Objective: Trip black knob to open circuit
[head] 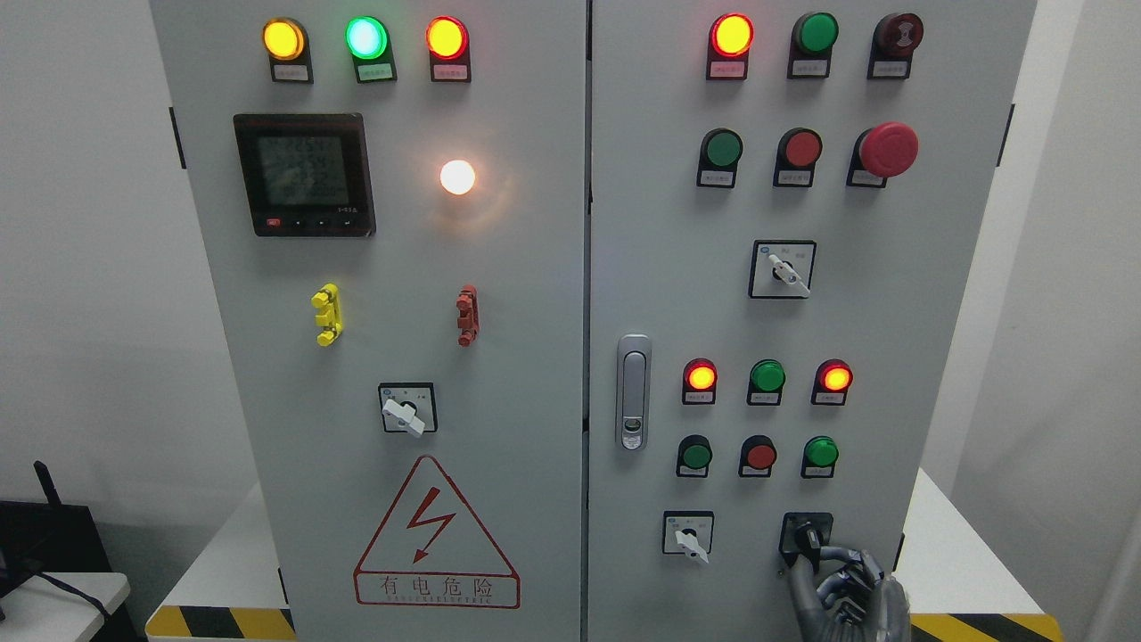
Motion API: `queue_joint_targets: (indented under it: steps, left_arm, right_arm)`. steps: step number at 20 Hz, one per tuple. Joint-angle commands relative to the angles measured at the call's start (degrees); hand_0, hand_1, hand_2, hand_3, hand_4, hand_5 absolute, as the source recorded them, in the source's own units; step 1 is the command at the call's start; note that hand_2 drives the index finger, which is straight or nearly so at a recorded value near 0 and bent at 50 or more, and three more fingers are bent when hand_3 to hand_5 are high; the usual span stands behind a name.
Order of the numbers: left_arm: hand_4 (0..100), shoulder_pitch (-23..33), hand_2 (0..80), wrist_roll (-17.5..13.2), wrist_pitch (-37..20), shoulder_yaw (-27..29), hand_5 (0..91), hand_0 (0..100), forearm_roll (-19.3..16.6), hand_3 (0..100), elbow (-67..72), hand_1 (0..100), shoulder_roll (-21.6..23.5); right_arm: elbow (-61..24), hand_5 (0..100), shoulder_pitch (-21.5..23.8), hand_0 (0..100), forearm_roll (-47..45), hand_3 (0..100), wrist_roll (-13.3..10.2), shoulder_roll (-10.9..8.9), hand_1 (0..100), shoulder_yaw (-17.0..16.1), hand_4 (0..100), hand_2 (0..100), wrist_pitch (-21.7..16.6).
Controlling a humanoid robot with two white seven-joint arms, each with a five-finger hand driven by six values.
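**Grey cabinet, black knob under the robot's fingers**

Grey sheet metal fills most of the frame: a two-door electrical cabinet (pixel 535 267) standing on a white worktop (pixel 945 553) edged with yellow-and-black hazard tape. The black knob (pixel 808 539) sits at the lower right of the right-hand door, on a black square plate, its handle pointing slightly up and to the left of vertical. The right hand (pixel 851 593) comes up from the bottom edge at the lower right, metallic and dark grey. Its fingers (pixel 833 557) are curled, the upper ones reaching leftward to touch the knob from its right side and below; whether they fully pinch it cannot be told from this angle. The left hand does not show.

Just left of the black knob is a white selector switch (pixel 688 538) on the same door. Above them run two rows of round lamps and buttons in red and green, with two of the red lamps lit. A silver door latch (pixel 633 390) stands at the left edge of the right door, mid-height. Toward the upper right is a red mushroom button (pixel 887 149).

On the left door, a digital meter (pixel 303 174) sits in the upper left, with a glowing white lamp (pixel 457 176) beside it, and a red-outlined warning triangle (pixel 437 535) lies near the bottom.
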Motion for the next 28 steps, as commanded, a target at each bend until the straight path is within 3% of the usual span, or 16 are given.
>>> queue_joint_targets:
  steps: [1,28]
  left_arm:
    - [0,-0.44,0.0,0.03,0.03,0.0,0.0,12,-1.85,0,0.0,39,0.01]
    - [0,-0.44,0.0,0.03,0.03,0.0,0.0,12,-1.85,0,0.0,39,0.01]
  right_arm:
    - [0.03,97,0.0,60,-0.14,89,-0.02,0.23,80,0.1,91,57,0.04]
    - [0.03,97,-0.09,63,-0.49,92,0.6,0.84,81,0.18,92,59,-0.05]
